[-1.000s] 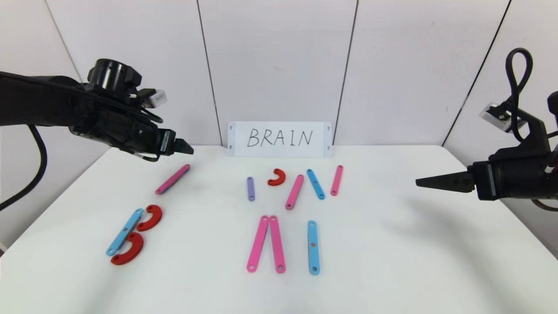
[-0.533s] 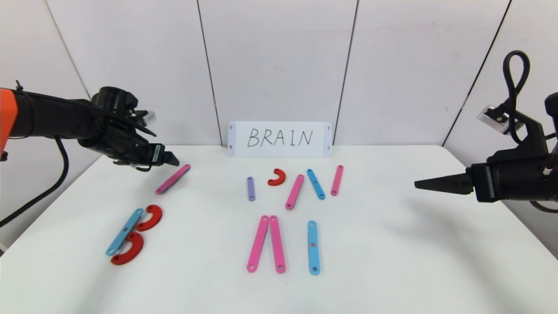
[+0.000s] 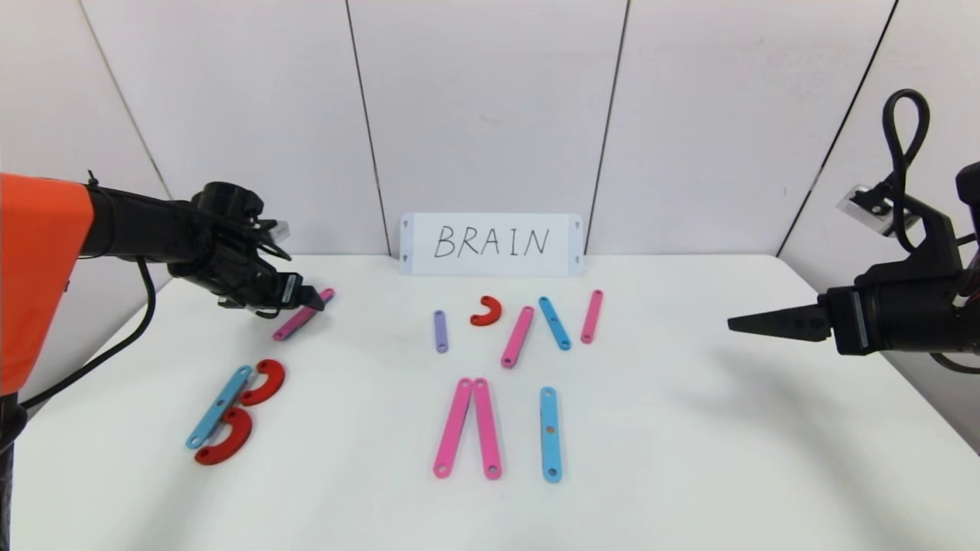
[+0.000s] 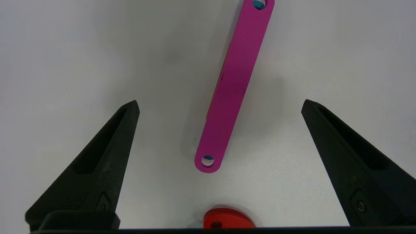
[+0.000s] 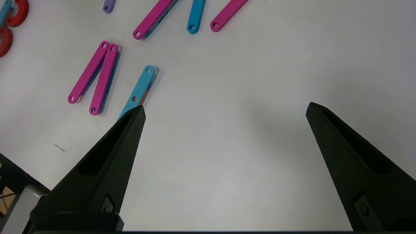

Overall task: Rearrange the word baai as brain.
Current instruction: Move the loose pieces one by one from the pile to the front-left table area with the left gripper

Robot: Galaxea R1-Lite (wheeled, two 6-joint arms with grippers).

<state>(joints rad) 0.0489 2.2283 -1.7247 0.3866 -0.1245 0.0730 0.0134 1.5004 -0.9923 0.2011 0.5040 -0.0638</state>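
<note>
The word baai lies in flat holed pieces on the white table (image 3: 689, 459). At the left, a blue bar (image 3: 218, 406) with two red C-curves (image 3: 264, 381) forms a B. A loose pink bar (image 3: 295, 321) lies slanted behind it. My left gripper (image 3: 312, 298) hangs open low over that bar's far end. In the left wrist view the pink bar (image 4: 237, 74) runs lengthwise between the spread fingers of the left gripper (image 4: 220, 102), untouched. My right gripper (image 3: 736, 323) hovers open at the right, over bare table in the right wrist view (image 5: 226, 109).
A white card (image 3: 491, 243) reading BRAIN stands at the back. Before it lie a short purple bar (image 3: 440, 330), a red C-curve (image 3: 487, 311), and pink and blue bars (image 3: 553, 323). Nearer lie two joined pink bars (image 3: 467, 427) and a blue bar (image 3: 550, 434).
My left gripper has come down and moved slightly right, from above the table's back-left corner to just over the loose pink bar. The right arm has barely moved.
</note>
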